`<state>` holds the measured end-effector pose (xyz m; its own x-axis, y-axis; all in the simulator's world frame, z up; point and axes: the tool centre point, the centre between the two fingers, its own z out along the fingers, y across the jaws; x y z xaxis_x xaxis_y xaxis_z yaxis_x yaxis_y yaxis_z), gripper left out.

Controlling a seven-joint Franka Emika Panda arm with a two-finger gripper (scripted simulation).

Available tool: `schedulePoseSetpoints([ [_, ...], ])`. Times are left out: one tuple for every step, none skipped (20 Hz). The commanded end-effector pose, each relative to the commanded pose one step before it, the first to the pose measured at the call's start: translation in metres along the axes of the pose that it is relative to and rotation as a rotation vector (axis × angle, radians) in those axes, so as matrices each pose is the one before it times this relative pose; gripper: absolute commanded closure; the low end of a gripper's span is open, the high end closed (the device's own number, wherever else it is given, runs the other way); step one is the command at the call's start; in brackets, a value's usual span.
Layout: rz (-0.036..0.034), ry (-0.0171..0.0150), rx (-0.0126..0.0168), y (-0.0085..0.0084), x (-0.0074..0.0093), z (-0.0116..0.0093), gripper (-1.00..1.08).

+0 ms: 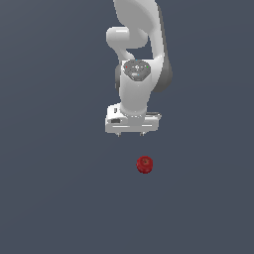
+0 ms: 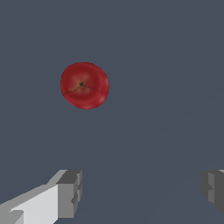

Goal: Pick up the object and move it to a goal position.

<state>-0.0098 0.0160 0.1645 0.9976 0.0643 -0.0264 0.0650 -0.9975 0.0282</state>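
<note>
Exterior view: white Panda arm (image 1: pixel 136 44) comes down from the top edge, wrist pointing straight down over a plain dark grey-blue floor (image 1: pixel 54 198).
Gripper (image 1: pixel 130 134): white hand body set level, two short finger stubs poking out underneath; hangs above the floor, nothing betw. the stubs.
Jaws: spread wide apart, holding nothing. Wrist view shows the two grey pads (image 2: pixel 70 193) near opposite sides of the pic, only bare floor in the gap.
Object (image 1: pixel 144 164): small dark-red apple-like ball, resting on the floor, below the gripper and a bit toward the exterior view's right. Not touching the gripper, clear gap betw. them. Much narrower than the hand body.
Object, wrist view (image 2: pixel 84 85): seen from above, round, dimple w/ a small dark stem spot and faint crease lines running out from it. Sits apart from both pads, not in line betw. them.
Floor (image 2: pixel 166 78): flat, uniform colour, faint lighter diagonal streak in the wrist view.
Arm detail: grey round cap w/ small red and green marks on the wrist joint (image 1: pixel 137 67).
</note>
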Motion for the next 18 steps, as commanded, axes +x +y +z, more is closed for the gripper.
schedulePoseSetpoints([
  [0.0, 0.0, 0.0, 0.00001, 0.0, 0.0, -0.92],
  [-0.00045, -0.0007, 0.00051, -0.00069, -0.00006, 0.0002, -0.92],
  [-0.00138, -0.00221, 0.00165, -0.00203, -0.00016, 0.00067, -0.92],
  [-0.0023, -0.00368, 0.00272, -0.00336, -0.00032, 0.0011, -0.92],
  [-0.00328, -0.00522, 0.0038, -0.00468, -0.00054, 0.00151, -0.92],
  [-0.00425, -0.00667, 0.00472, -0.00583, -0.00087, 0.00184, -0.92],
  [-0.00408, -0.00627, 0.00429, -0.00526, -0.00104, 0.00161, -0.92],
  [-0.0035, -0.00521, 0.00341, -0.00414, -0.00112, 0.00119, -0.92],
  [-0.00275, -0.0039, 0.00241, -0.00286, -0.00112, 0.00074, -0.92],
  [-0.0018, -0.00235, 0.00131, -0.00149, -0.00097, 0.00027, -0.92],
  [-0.00066, -0.00068, 0.00025, -0.00022, -0.00052, -0.00006, -0.92],
  [0.00032, 0.00051, -0.00035, 0.00044, -0.00001, -0.00019, -0.92],
  [0.0007, 0.00086, -0.00044, 0.00048, 0.00044, -0.00005, -0.92],
  [0.00093, 0.00096, -0.00036, 0.00029, 0.00082, 0.00014, -0.92],
  [0.00103, 0.0009, -0.00019, -0.00002, 0.00117, 0.00037, -0.92],
  [0.00134, 0.00103, -0.00008, -0.00021, 0.00149, 0.00051, -0.92],
  [0.0015, 0.00105, 0.00005, -0.00046, 0.00185, 0.00074, -0.92],
  [0.00172, 0.00114, 0.00014, -0.00066, 0.0022, 0.00094, -0.92],
])
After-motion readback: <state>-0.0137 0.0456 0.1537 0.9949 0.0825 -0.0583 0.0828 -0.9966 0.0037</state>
